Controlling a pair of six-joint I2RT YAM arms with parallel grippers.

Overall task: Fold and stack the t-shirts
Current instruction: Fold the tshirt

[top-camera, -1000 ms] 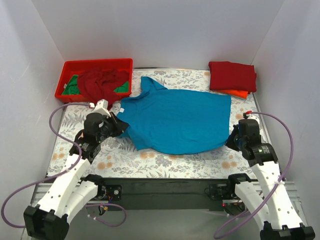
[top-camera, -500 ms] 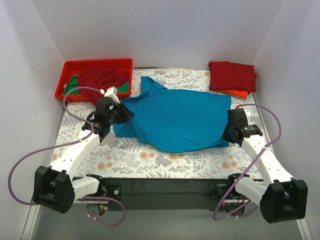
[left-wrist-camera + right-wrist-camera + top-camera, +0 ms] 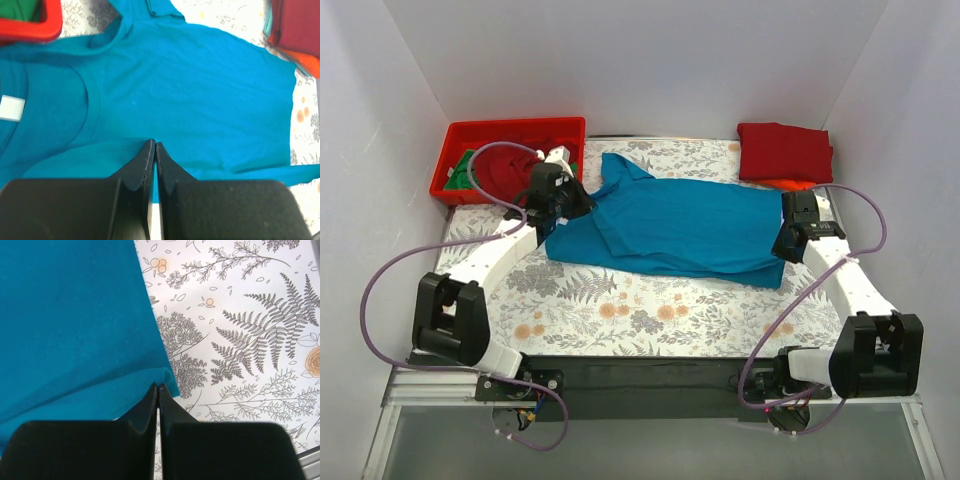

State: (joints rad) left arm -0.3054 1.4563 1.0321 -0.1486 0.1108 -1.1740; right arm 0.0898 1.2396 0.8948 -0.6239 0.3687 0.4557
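Both arms have stretched away from their bases over the last second, and your bright teal-blue cloth t-shirt [image 3: 680,225] has gone with them. Its near edge, which lay well toward you, is now drawn up over the body, so the shirt shows as a narrower band.

At the far left, the rigid red plastic tray [image 3: 515,124] holds a crumpled dark red cloth shirt [image 3: 510,165] with a green cloth shirt [image 3: 466,165] beside it. Just right of the tray, your left pincer [image 3: 570,203] is closed tight on a fold of teal cloth at the collar end.

From there the teal shirt runs left to right across the floral-patterned desk [image 3: 620,310]. Its neck is to the left, its bottom hem to the right, and one sleeve points at the far wall. It lies between the two pincers, held at both ends.

Your right pincer [image 3: 785,247] is also closed tight, gripping the near right corner of the hem. Beyond it, in the far right corner, a folded dark red cloth shirt [image 3: 785,150] rests on a folded orange cloth shirt [image 3: 795,185], just beside the teal hem.
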